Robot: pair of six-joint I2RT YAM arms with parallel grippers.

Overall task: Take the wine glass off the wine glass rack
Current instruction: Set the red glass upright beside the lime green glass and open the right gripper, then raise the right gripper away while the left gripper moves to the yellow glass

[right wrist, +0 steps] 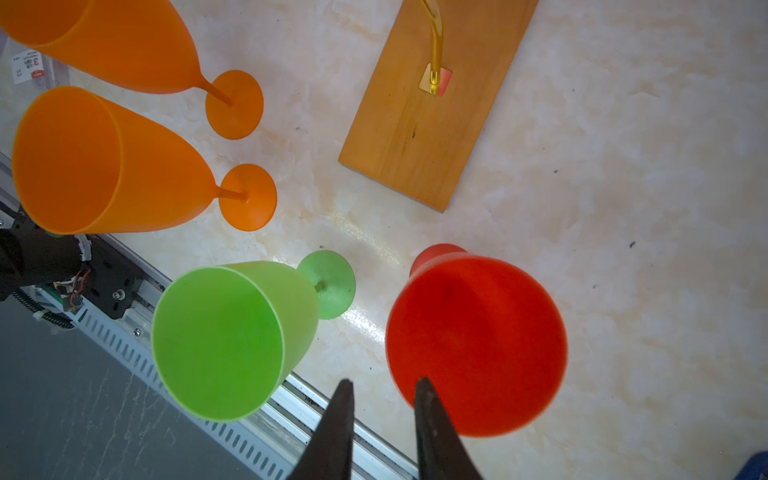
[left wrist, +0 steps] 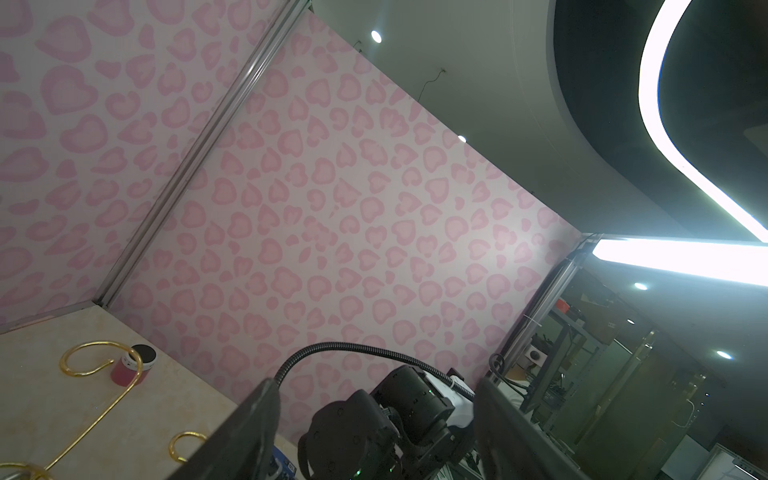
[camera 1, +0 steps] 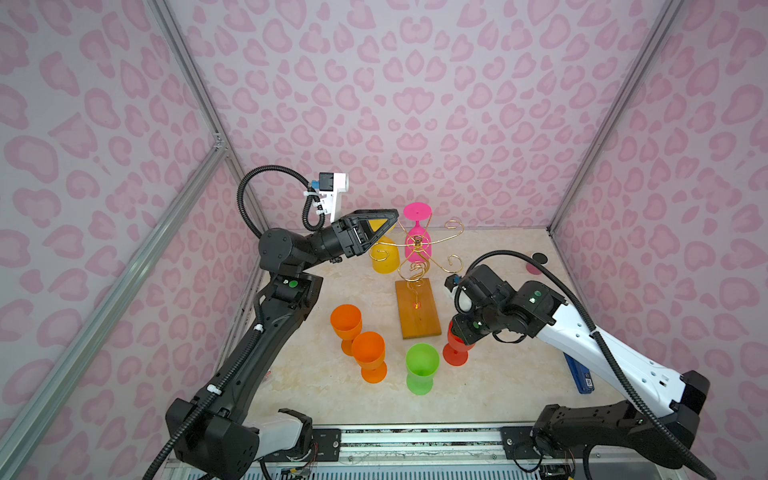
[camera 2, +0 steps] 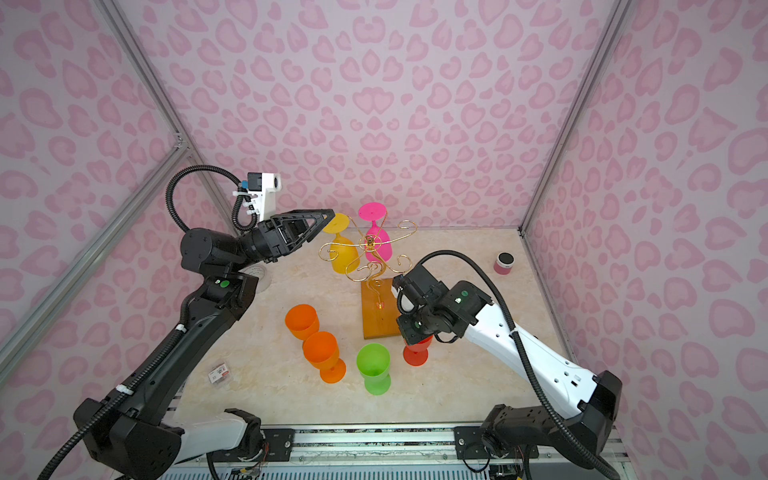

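The wine glass rack (camera 1: pixel 417 266) (camera 2: pixel 370 245), gold wire on a wooden base (camera 1: pixel 417 307), stands mid-table. Two wine glasses hang upside down on it: a pink one (camera 1: pixel 417 245) (camera 2: pixel 380 245) and a yellow one (camera 1: pixel 384 257) (camera 2: pixel 343 255). My left gripper (camera 1: pixel 390 220) (camera 2: pixel 328 218) is open at rack-top height, beside the yellow glass's foot, with nothing between its fingers (left wrist: pixel 257 415). A red wine glass (right wrist: pixel 478 345) (camera 1: pixel 456 353) stands upright on the table. My right gripper (right wrist: pixel 384 382) hovers over its rim, jaws slightly open and astride the rim without gripping it.
Two orange glasses (camera 1: pixel 346 320) (camera 1: pixel 369 349) and a green glass (camera 1: pixel 422 365) stand upright near the front. A blue object (camera 1: pixel 579 374) lies at the right. A small pink jar with a black lid (camera 2: pixel 504 264) sits at the back right. A small packet (camera 2: pixel 219 372) lies at the left.
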